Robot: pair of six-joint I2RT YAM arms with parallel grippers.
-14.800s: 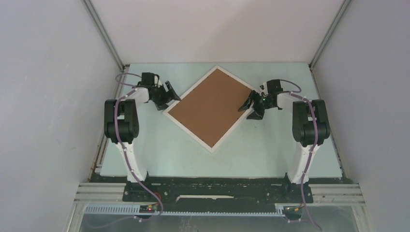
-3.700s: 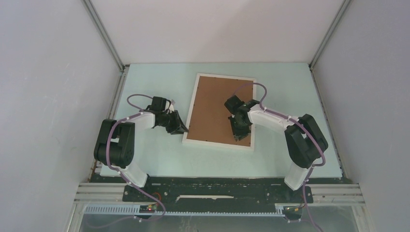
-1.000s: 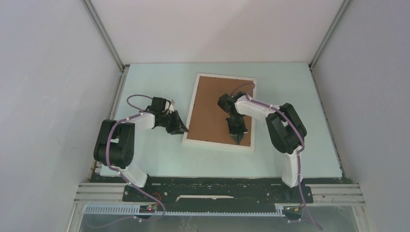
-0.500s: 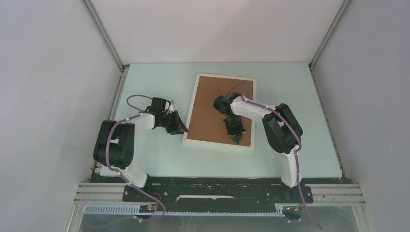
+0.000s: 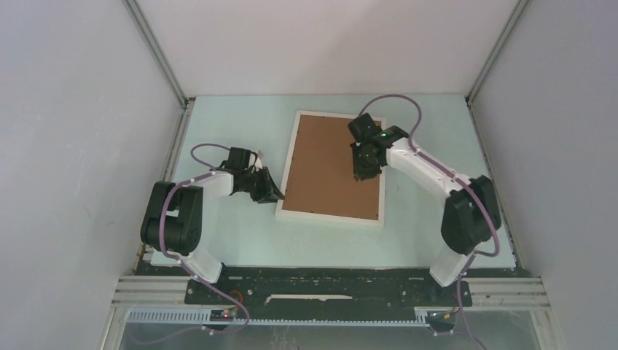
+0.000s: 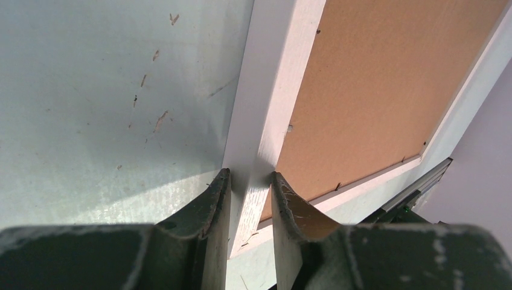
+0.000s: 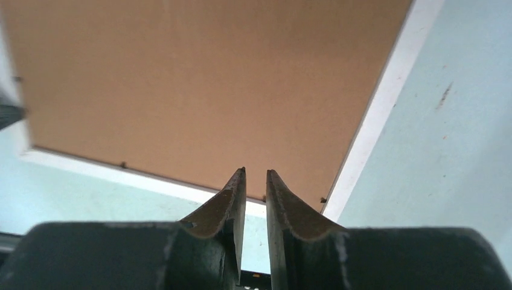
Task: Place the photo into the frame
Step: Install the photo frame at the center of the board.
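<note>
The frame (image 5: pixel 290 162) lies face down in the middle of the table, its white rim around a brown backing board (image 5: pixel 328 164). The photo is hidden. My left gripper (image 5: pixel 273 195) sits at the frame's near left corner. In the left wrist view it is shut on the white rim (image 6: pixel 275 78), one finger on each side (image 6: pixel 250 178). My right gripper (image 5: pixel 362 173) hovers over the right part of the board. In the right wrist view its jaws (image 7: pixel 255 173) stand slightly apart with nothing between them, the board (image 7: pixel 199 84) and rim (image 7: pixel 386 103) beyond.
The pale green table (image 5: pixel 240 124) is walled by grey panels on the left, back and right. Small dark tabs (image 7: pixel 322 199) dot the board's edge along the rim. Bare table (image 5: pixel 430 226) lies to the right of the frame.
My right arm has risen over the board's right part, and its jaws have nearly closed. The left gripper has moved, and the frame has turned from a diamond to nearly square-on.
</note>
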